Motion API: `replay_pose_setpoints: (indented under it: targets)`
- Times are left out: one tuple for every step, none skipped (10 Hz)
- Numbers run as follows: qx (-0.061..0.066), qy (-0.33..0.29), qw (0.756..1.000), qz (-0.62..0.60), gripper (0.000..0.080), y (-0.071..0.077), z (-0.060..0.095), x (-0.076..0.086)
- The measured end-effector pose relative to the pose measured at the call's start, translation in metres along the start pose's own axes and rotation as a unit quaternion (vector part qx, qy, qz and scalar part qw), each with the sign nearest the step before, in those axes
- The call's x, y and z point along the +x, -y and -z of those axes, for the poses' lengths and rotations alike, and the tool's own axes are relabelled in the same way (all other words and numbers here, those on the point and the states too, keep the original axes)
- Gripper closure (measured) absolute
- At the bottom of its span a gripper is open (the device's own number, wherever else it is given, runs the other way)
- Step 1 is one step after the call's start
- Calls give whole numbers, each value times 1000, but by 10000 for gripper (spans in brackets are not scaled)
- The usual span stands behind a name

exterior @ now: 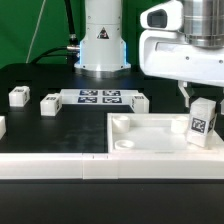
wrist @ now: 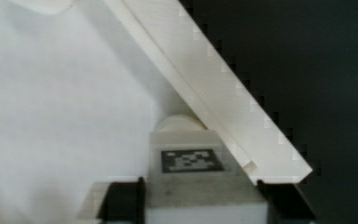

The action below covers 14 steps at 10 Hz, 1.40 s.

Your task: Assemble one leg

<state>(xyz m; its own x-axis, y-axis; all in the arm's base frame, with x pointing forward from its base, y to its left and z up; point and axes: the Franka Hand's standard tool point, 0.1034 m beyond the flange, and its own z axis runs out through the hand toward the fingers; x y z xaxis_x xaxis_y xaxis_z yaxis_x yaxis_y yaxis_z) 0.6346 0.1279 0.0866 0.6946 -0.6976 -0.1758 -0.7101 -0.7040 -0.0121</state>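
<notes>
Over the white panel, the gripper [exterior: 198, 103] clamps the leg [exterior: 203, 122]; I'd seat it upright, squarely in the panel [exterior: 150, 140] corner.

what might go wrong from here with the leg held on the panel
1. The leg in the end effector rests on the panel's corner socket, beside the raised rim; pushed off target, it may catch on that rim instead of seating.
2. It looks a little tilted in the exterior view, so pressing down could jam it or twist it in the grip.
</notes>
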Motion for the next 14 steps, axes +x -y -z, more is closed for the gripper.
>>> replay_pose_setpoints:
  targets:
    - [1,1,1000,-18,499,0,0,0]
    - [2,3,998,-65,499,1,0,-2]
    - [1,3,999,-48,500,1,-1,-2]
    - [2,3,1000,-26,500,1,-1,-2]
    - [3,4,1000,3,325,1,-2,-1]
    - [2,4,999,37,325,0,-2,-1]
    - [1,1,994,113,190,0,-2,0]
    - [1,1,984,181,162,0,-2,0]
    - [0,0,970,243,162,-1,-2,1]
    - [0,-1,953,302,152,-1,-1,2]
    - [2,-5,933,360,152,-2,-1,6]
    - [9,-22,913,407,151,0,0,11]
    - [9,-38,892,450,151,2,1,12]
    - [8,-58,860,506,151,3,4,15]
